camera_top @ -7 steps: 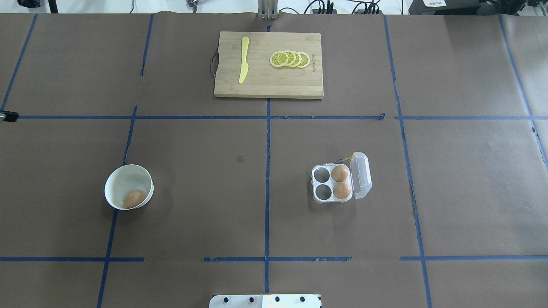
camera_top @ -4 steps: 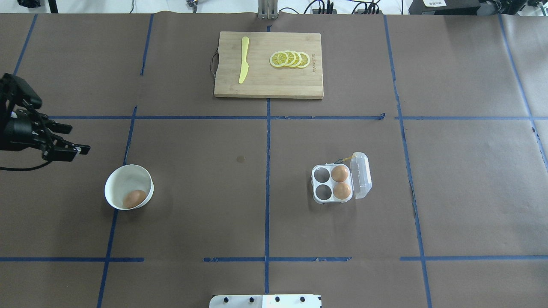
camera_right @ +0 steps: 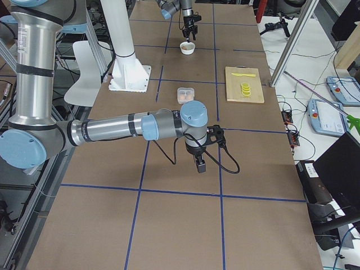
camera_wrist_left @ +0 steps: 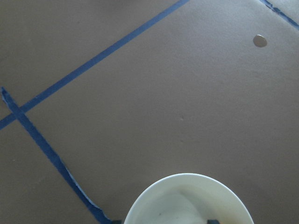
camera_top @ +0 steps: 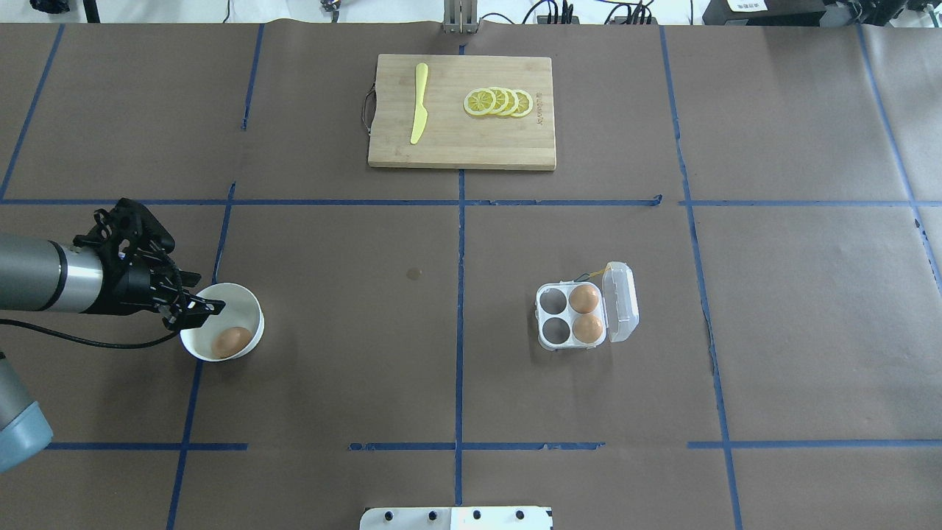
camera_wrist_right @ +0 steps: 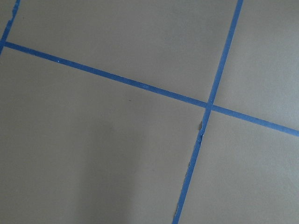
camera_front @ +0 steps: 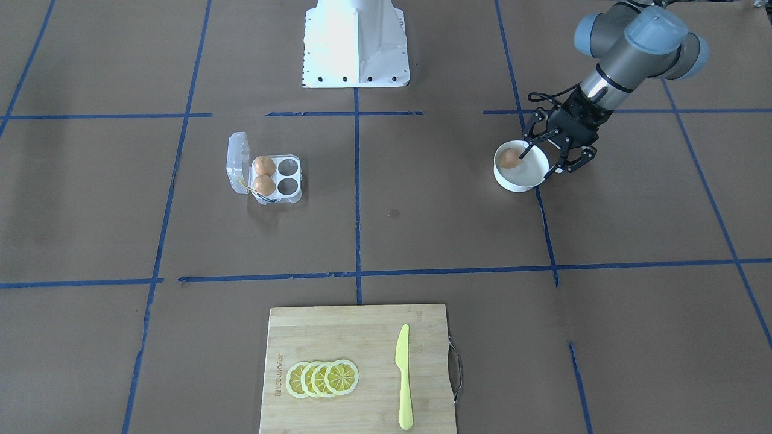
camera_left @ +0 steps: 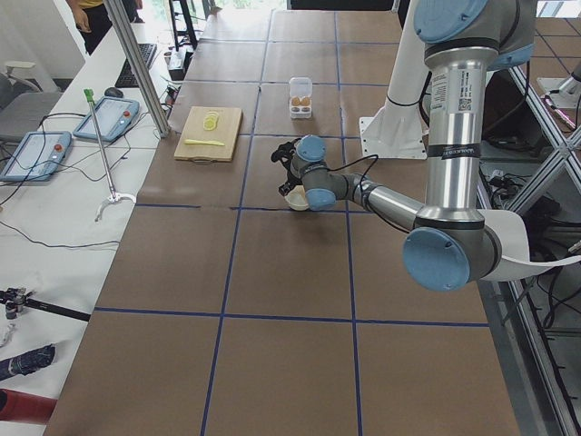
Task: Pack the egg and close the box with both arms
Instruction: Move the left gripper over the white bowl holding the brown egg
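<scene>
Left gripper (camera_front: pixel 536 164) is at the white bowl (camera_top: pixel 229 309), lower left of the overhead view. Its jaws are apart and look to straddle the rim, one finger over the inside and one outside. The egg (camera_top: pixel 231 341) lies untouched against the bowl's lower wall in that view, off the gripper's centreline. My read: I need to shift over the egg before closing, or I clip the rim.

The box (camera_top: pixel 553 331) sits right of centre with its lid tipped open on the right side, so the cells are reachable from above. Two eggs (camera_top: pixel 585 298) fill the lid-side cells and the two left cells are free.

Right gripper (camera_right: pixel 200 163) hangs over brown paper, well apart from the box, presumably waiting for the lid close. I can't tell how its jaws stand.
</scene>
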Robot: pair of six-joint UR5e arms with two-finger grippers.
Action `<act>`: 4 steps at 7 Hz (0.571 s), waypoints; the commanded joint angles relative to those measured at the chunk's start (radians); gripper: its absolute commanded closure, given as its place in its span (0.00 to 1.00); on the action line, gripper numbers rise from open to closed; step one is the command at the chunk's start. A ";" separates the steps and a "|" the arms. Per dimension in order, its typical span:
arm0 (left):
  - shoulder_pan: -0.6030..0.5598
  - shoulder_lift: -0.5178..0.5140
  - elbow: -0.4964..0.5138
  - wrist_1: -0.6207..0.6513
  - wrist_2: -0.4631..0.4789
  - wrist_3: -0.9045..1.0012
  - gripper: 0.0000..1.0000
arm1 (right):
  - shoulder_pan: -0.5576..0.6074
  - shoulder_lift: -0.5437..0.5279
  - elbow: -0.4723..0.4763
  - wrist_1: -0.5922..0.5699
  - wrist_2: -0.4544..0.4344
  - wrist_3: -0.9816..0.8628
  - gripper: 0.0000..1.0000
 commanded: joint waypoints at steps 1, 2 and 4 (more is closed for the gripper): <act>0.045 -0.018 0.029 -0.001 0.019 -0.002 0.35 | 0.000 -0.002 0.000 0.000 0.000 0.000 0.00; 0.048 -0.016 0.026 -0.001 0.017 0.004 0.37 | 0.000 -0.002 0.000 0.000 0.000 0.000 0.00; 0.064 -0.010 0.024 -0.001 0.016 0.004 0.37 | 0.000 -0.002 0.000 0.000 0.000 0.000 0.00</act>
